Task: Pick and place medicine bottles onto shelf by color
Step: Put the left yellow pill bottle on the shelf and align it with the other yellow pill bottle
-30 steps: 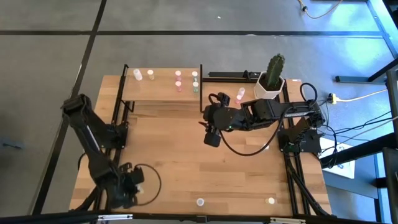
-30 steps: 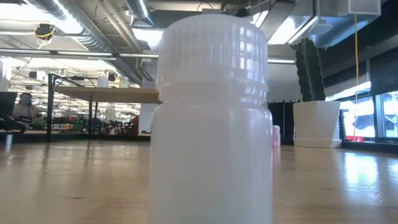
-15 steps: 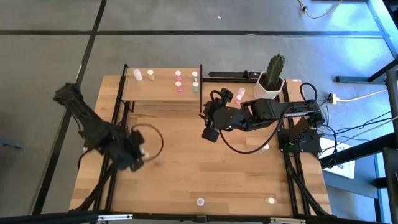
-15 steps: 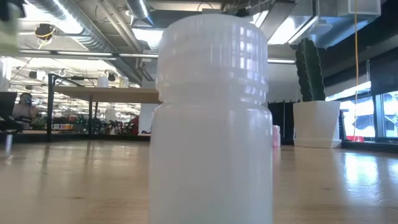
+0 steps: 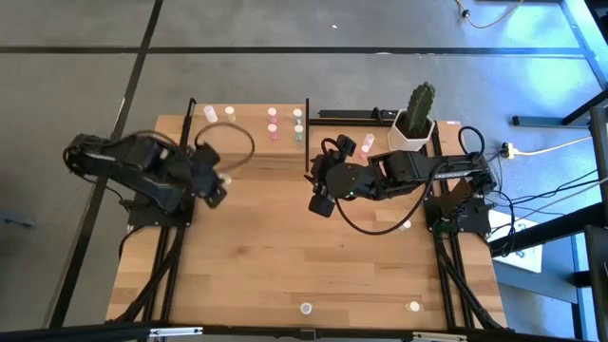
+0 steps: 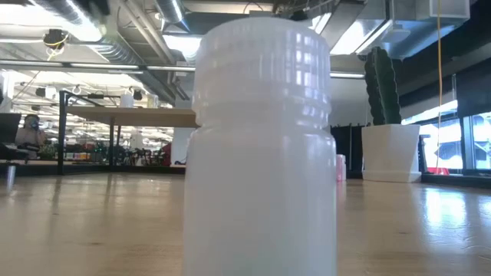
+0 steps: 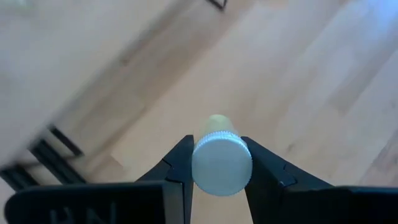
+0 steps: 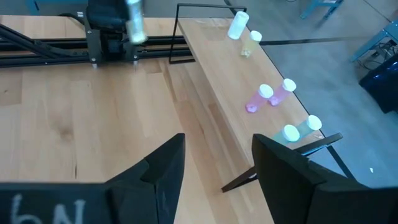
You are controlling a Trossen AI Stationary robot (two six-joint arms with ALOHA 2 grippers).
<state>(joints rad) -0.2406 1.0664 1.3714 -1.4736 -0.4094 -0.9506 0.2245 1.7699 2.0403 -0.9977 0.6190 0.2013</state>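
Note:
My left gripper (image 5: 219,182) hangs over the table's left part, just in front of the shelf (image 5: 249,141), shut on a pale yellow medicine bottle (image 7: 216,123) with a white cap. On the shelf board stand a white bottle (image 8: 238,25), a yellow one (image 8: 251,42), two pink ones (image 8: 270,96) and two green ones (image 8: 301,128). My right gripper (image 5: 321,202) hovers open near the shelf's right post, with nothing between its fingers (image 8: 166,167). Another white bottle (image 6: 261,146) stands on its base at the near edge. My left gripper pinches the bottle's white cap (image 7: 221,164) between its two fingers, one on each side. The fingers slant down and lie along the bottle, whose yellow body points away beyond the fingertips. The bottle is lifted clear of the table.
A white pot with a green cactus (image 5: 416,120) stands at the far right, with pink bottles (image 5: 366,145) beside it. Two more bottles (image 5: 306,308) (image 5: 414,306) stand at the near edge. The middle of the tabletop (image 5: 285,247) is bare wood.
My left gripper has risen from the near left corner and gone toward the far edge, up to the shelf's front, turning as it went. The yellow bottle has stayed in its grip, lifted clear.

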